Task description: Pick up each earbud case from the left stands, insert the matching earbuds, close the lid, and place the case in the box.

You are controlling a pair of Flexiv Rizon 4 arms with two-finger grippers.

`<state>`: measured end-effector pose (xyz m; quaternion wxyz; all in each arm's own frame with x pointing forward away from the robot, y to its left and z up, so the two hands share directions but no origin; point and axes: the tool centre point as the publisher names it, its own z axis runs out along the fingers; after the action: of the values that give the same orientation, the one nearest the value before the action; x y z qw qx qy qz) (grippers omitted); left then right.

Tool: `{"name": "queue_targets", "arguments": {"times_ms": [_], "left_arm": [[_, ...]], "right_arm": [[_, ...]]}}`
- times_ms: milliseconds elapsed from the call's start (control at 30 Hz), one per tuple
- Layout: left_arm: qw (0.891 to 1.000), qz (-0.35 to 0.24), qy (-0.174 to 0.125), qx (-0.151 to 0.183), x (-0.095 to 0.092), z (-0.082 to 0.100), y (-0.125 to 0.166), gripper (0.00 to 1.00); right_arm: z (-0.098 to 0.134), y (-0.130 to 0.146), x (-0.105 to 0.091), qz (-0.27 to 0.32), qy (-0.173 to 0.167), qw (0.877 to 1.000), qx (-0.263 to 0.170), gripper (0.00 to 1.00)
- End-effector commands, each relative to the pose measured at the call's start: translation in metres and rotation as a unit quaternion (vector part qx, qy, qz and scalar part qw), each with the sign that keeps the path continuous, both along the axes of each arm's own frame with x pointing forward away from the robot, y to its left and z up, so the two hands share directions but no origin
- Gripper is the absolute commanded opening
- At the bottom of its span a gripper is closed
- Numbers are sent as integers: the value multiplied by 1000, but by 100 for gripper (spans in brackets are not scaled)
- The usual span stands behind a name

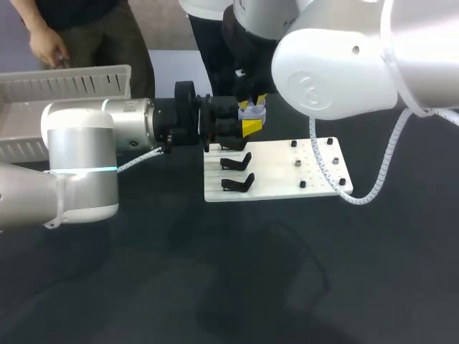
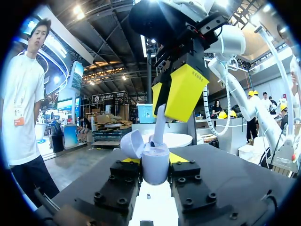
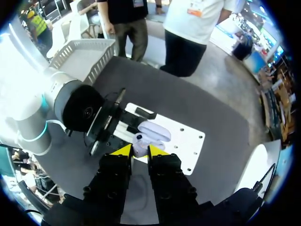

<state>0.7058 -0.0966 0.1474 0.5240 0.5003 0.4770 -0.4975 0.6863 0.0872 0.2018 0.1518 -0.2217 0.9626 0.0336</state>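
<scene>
A pale lavender earbud case [image 2: 154, 170] stands upright with its lid [image 2: 133, 143] swung open, and my left gripper [image 2: 155, 161] is shut on its body from both sides. From above, my right gripper [image 2: 165, 109] comes down on it, shut on a white earbud [image 2: 160, 126] whose stem points into the open case. In the right wrist view the earbud [image 3: 138, 140] sits between the yellow tips of my right gripper [image 3: 139, 151], just over the open case [image 3: 153, 131]. In the head view both grippers, left [image 1: 219, 132] and right [image 1: 252, 119], meet above the back left of the white plate [image 1: 287, 179].
Three empty black stands [image 1: 236, 160] [image 1: 238, 183] stand on the plate's left side, and small pegs [image 1: 295, 163] dot its right side. A white slatted box [image 1: 64, 82] sits at the table's back left. Dark table surface spreads in front of the plate.
</scene>
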Motion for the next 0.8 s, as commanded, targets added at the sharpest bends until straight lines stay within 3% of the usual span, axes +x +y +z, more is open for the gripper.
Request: {"name": "queue_targets", "arguments": {"times_ms": [33, 800], "left_arm": [[1000, 1, -1, -1, 0, 0, 0, 0], [1000, 1, -1, -1, 0, 0, 0, 0]], "right_arm": [[-2, 2, 2, 0, 1, 1000, 0, 0], [-7, 7, 9, 3, 6, 1000, -6, 0]]}}
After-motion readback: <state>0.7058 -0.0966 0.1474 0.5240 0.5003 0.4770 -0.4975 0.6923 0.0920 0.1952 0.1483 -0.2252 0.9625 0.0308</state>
